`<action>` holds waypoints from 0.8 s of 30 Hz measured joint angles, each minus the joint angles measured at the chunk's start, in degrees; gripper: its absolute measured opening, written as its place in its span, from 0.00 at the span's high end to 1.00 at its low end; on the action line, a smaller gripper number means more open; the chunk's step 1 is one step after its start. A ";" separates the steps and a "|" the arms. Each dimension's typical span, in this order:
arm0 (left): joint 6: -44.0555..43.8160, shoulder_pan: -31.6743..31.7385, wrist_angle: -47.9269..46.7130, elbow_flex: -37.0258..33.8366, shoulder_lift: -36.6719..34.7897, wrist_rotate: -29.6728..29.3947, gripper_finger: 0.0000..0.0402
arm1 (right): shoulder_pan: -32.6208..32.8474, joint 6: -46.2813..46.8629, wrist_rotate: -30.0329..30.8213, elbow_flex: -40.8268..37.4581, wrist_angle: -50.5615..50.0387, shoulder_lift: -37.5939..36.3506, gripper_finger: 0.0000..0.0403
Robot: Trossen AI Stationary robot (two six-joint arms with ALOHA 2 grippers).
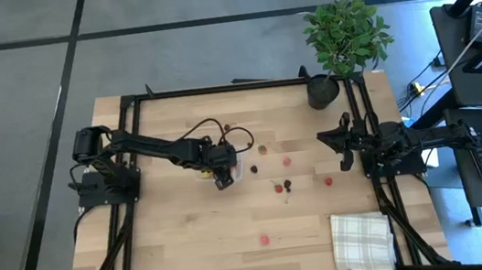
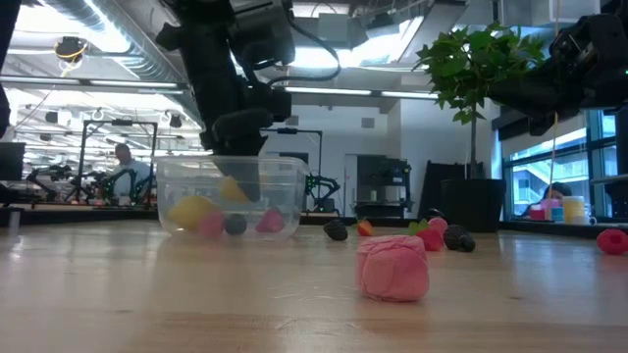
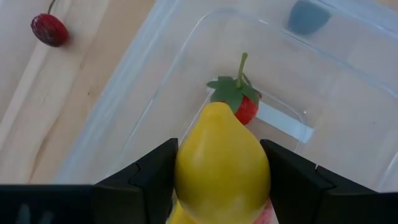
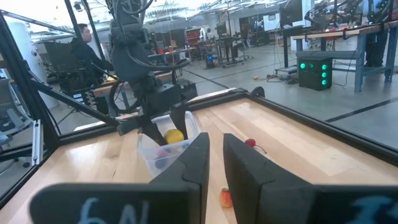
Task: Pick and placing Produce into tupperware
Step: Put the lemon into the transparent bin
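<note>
While the left pincer [image 3: 221, 180] grips a yellow lemon [image 3: 221, 158] over the clear tupperware [image 3: 348, 74], a high release risks bouncing it out. The right pincer [image 4: 214, 158] waits closed and empty at the surface's right edge.

Yellow lemon [image 4: 173, 135] held over clear tub [image 4: 163, 149], beyond closed right hand [image 4: 215, 163]

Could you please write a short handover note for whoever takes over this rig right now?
Left gripper: shut on a yellow lemon, held over the clear tupperware.
Right gripper: shut, empty, waiting at the table's right side.
Done: the tub holds another yellow piece, a strawberry and a dark berry.
Left: release the lemon, then collect the loose pieces and the red one on the table.
</note>
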 joint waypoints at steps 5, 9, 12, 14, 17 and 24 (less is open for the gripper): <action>0.00 0.00 0.00 0.00 -0.03 0.00 0.48 | 0.01 0.00 0.00 -0.02 0.00 0.00 0.87; 0.00 0.00 0.02 0.00 -0.05 -0.04 0.48 | 0.00 0.01 0.00 -0.01 0.00 0.00 0.87; 0.00 0.00 0.19 0.00 -0.05 -0.92 0.48 | -0.02 0.02 0.00 0.00 0.00 0.00 0.87; 0.00 0.00 0.24 0.00 -0.05 -1.25 0.48 | -0.02 0.00 0.00 0.00 0.00 0.00 0.87; 0.00 0.00 0.24 0.00 -0.05 -1.29 0.48 | 0.00 0.00 0.00 0.00 0.00 0.00 0.87; -0.02 -0.02 0.24 0.00 -0.06 -1.29 0.48 | -0.02 0.02 0.00 -0.01 0.00 0.00 0.87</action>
